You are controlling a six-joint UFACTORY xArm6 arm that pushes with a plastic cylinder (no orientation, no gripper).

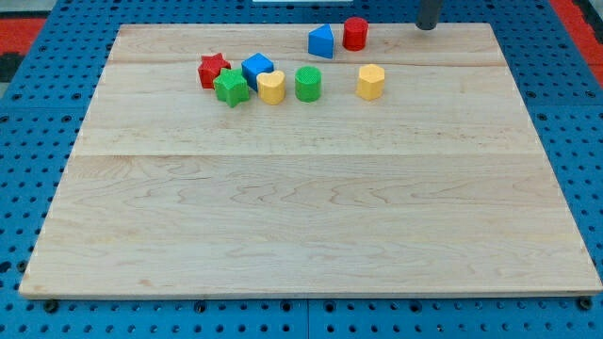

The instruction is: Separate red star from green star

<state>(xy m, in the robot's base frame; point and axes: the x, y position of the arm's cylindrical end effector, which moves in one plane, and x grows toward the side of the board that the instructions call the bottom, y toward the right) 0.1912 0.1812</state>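
The red star lies at the upper left of the wooden board. The green star touches it on its lower right. A blue cube sits just right of both stars. My tip is at the view's top right, at the board's far edge, well right of the stars and apart from every block.
A yellow heart-shaped block touches the blue cube's lower right. A green cylinder and a yellow hexagon stand further right. A blue triangular block and a red cylinder sit near the top edge.
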